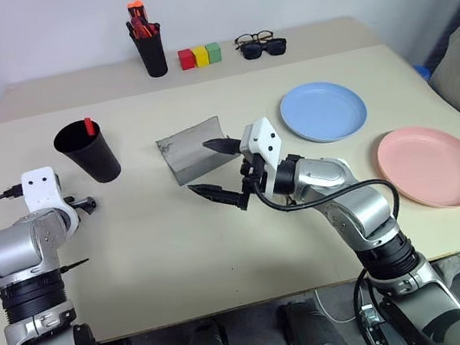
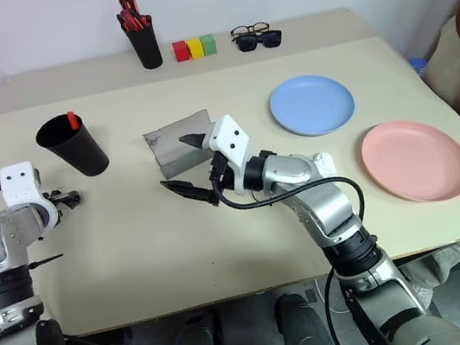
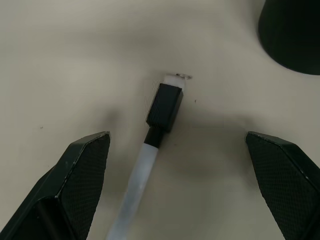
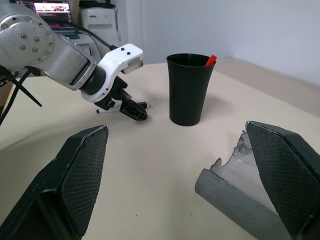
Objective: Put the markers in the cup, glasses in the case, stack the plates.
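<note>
While the red marker (image 1: 88, 125) already stands in the wide black tapered cup (image 1: 89, 153) near the counter's (image 1: 157, 263) left edge, the slim white marker with a black cap (image 3: 150, 150) lies flat on the counter just beside it, between the spread fingers of the left tool (image 3: 185, 185), which is released and holds nothing, probably lining up to grasp it. Mid-counter, the grey felt case (image 1: 193, 148) lies open, likely awaiting the wire-frame glasses (image 1: 253, 39) at the far edge. Just in front of it the right tool (image 1: 221, 169) hovers wide open and empty; blue plate (image 1: 323, 110) and pink plate (image 1: 431, 164) lie apart, unstacked, towards the right edge
</note>
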Robot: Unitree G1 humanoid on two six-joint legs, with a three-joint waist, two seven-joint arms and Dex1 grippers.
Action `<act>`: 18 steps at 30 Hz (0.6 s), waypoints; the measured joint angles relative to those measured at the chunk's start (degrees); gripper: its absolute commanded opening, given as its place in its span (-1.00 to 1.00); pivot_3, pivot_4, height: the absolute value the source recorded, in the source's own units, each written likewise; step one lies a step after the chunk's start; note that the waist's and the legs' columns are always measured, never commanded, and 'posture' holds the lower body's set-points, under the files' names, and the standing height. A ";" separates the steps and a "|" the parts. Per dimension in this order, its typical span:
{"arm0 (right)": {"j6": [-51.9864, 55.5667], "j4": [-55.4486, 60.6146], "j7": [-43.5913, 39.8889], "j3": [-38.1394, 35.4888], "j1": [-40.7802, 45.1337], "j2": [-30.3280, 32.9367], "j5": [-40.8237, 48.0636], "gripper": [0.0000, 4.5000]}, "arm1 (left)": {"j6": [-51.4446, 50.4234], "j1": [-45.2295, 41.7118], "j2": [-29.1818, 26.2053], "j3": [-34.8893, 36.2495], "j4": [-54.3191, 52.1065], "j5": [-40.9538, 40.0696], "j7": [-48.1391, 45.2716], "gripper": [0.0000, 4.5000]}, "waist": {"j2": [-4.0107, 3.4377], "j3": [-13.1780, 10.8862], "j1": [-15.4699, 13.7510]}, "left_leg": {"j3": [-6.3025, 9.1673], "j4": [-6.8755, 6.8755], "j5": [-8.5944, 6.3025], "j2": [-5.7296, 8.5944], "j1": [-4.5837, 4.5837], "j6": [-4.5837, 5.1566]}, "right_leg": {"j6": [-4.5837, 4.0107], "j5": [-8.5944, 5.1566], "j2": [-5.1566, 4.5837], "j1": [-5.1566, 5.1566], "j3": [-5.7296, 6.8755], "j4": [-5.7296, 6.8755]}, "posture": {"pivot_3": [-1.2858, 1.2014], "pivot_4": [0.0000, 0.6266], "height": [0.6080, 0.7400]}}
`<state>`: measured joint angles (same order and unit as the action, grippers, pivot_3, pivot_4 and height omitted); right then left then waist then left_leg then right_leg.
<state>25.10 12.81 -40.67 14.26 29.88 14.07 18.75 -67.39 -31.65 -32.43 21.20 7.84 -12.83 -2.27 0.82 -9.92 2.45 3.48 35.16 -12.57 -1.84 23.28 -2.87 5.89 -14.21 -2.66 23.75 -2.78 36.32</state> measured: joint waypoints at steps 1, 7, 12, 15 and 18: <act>0.00 0.01 0.13 0.01 -0.22 -0.03 0.00 1.00 | 0.32 -0.57 -0.04 0.00 1.05 0.01 -0.07 0.73 | 0.00 0.00 -0.08 | 0.00 0.01 0.00 0.00 0.00 0.00 | 0.00 0.00 -0.01 -0.01 0.00 0.00 | 0.03 -0.52 1.00; 0.01 0.22 0.94 0.05 -0.93 0.09 -0.01 1.00 | 1.81 -1.77 0.16 0.01 3.83 0.24 0.39 -0.54 | 0.00 0.00 0.24 | -0.02 -0.02 0.00 -0.01 -0.07 0.00 | -0.02 0.00 0.01 0.00 -0.02 0.04 | 0.03 -0.52 1.00; 0.03 0.52 1.07 0.06 -0.99 0.39 -0.01 1.00 | 6.58 -1.38 2.28 3.75 4.85 1.37 5.71 -0.97 | 0.01 0.00 0.10 | -0.02 -0.01 0.00 -0.02 -0.04 -0.01 | -0.03 -0.01 -0.01 0.02 -0.03 0.04 | 0.03 -0.52 1.00; 0.04 0.55 1.04 0.04 -0.99 0.50 0.00 1.00 | 18.42 0.02 2.99 6.73 4.25 3.71 10.83 -0.97 | 0.10 -0.01 -0.16 | -0.01 -0.01 0.02 -0.02 0.06 -0.04 | -0.03 0.00 -0.02 0.10 -0.03 0.03 | 0.03 -0.52 1.00; 0.04 0.54 0.88 0.04 -0.98 0.49 0.00 1.00 | 30.74 -0.18 3.12 9.05 -0.11 4.89 13.57 -0.97 | 0.13 0.00 -0.63 | -0.03 -0.02 0.10 0.00 0.13 -0.19 | -0.03 0.01 -0.08 0.14 -0.02 0.01 | 0.03 -0.52 1.00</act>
<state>25.15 13.35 -39.79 14.30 28.90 14.56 18.75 -36.65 -31.83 -29.31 30.26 7.73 -7.94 11.31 0.95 -9.92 1.82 3.45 35.15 -12.47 -1.84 23.41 -3.06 5.86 -14.20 -2.74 23.89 -2.80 36.33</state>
